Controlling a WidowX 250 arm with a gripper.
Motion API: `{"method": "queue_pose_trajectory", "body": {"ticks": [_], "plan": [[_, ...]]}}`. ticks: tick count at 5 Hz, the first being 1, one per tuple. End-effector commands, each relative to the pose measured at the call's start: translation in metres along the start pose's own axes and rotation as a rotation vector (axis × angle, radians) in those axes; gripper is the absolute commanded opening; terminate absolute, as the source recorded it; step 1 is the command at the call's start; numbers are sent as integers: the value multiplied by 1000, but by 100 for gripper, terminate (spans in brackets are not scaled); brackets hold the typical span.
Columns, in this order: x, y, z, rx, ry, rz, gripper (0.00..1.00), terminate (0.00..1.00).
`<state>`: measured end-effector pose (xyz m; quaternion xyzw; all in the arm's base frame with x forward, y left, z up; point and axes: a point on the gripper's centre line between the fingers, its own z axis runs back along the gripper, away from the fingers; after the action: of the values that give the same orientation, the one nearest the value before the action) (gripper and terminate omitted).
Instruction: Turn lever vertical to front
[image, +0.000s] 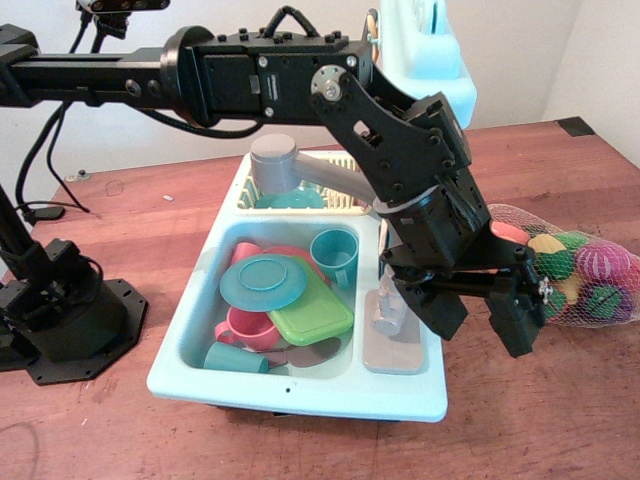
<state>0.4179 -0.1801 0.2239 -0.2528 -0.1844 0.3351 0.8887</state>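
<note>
The lever is a small pale-grey stubby handle standing upright on a flat grey plate at the right rim of the light-blue toy sink. My black gripper hangs just right of the lever with its jaws wide apart and nothing between them. Its left finger is close beside the lever, and I cannot tell if they touch. Its right finger is out over the table.
A big grey faucet spout with a round head arches over the sink's back. The basin holds teal and pink cups, a teal plate and a green lid. A mesh bag of toy vegetables lies right of the gripper.
</note>
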Motion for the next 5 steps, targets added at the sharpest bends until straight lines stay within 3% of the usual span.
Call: {"method": "queue_pose_trajectory", "body": {"ticks": [1,5], "plan": [[0,0,0,0,0,0,100,0],[9,17,5,5,-30,2,100,0]]}}
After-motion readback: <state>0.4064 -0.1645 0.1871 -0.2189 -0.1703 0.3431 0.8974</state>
